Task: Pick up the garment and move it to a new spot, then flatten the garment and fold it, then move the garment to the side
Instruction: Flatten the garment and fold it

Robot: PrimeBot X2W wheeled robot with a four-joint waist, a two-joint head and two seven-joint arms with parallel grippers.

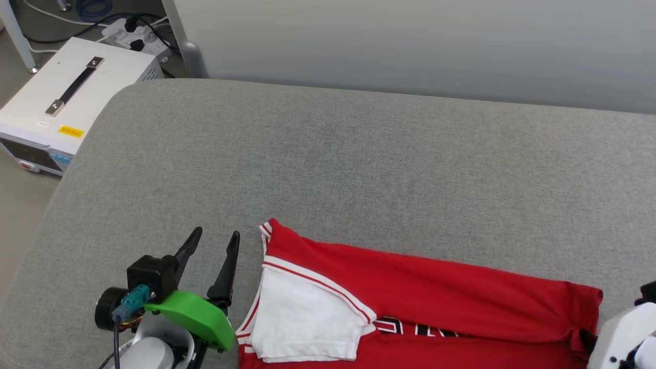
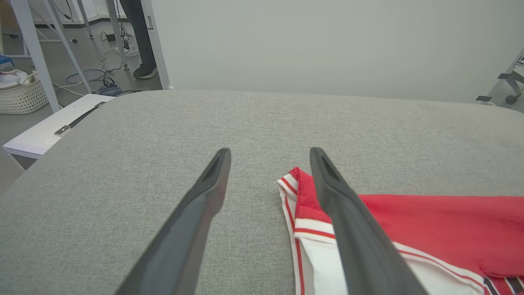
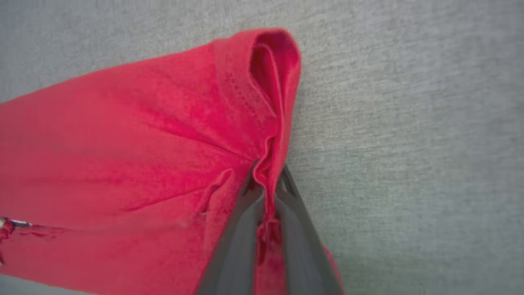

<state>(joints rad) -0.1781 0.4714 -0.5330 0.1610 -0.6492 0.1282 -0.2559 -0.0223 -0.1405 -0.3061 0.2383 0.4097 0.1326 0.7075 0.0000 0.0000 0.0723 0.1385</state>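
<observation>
Lower centre to lower right, head view: garment (image 1: 435,292) flat on grey cushion (image 1: 328,154). Lower left: left gripper (image 1: 216,233), jaws spread wide, just beside garment's left edge. Centre, right wrist view: right gripper (image 3: 268,172) pinched tight onto red hem fold.

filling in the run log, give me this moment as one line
red jersey T-shirt: lying on grey cushion | left gripper: open, beside its sleeve end | right gripper: shut on its hem edge
</observation>
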